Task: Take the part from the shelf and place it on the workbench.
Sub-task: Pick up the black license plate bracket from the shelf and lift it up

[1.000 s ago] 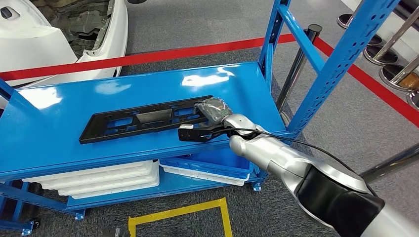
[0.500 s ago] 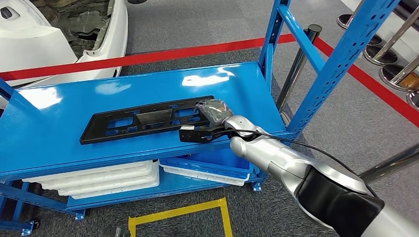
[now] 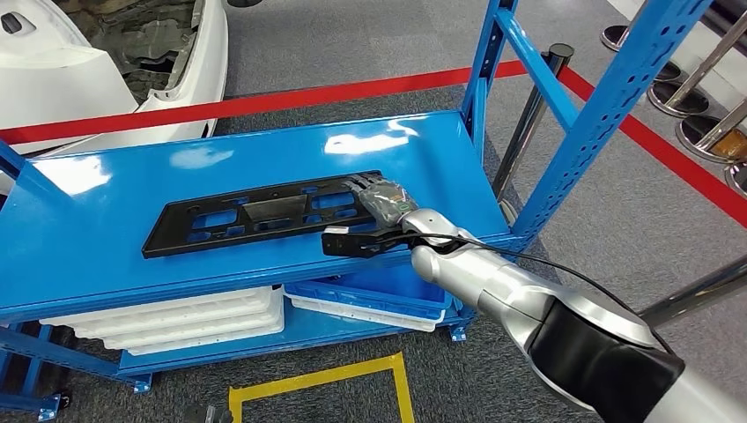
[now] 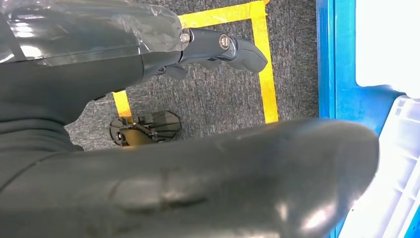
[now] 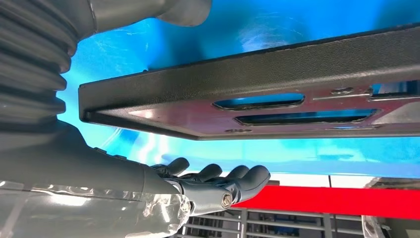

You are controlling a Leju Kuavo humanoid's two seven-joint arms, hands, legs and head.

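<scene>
**Blue shelf and its load**

A blue metal shelf (image 3: 114, 198) on perforated blue uprights (image 3: 608, 97) stands on grey carpeted floor (image 3: 352, 44). On its glossy top level lies a long, flat black part (image 3: 251, 216) with rectangular cut-outs, lengthwise along the front edge and reaching toward the right front corner. On the lower level rest stacked white trays (image 3: 176, 317) at the left and a blue bin (image 3: 388, 295) at the right. A red barrier belt runs behind the shelf, and yellow tape (image 3: 317, 379) marks the floor.

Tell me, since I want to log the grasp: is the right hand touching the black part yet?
Cannot tell. In the head view the right hand overlaps the black part at its end; the right wrist view shows the fingers beside it, contact unclear.
</scene>
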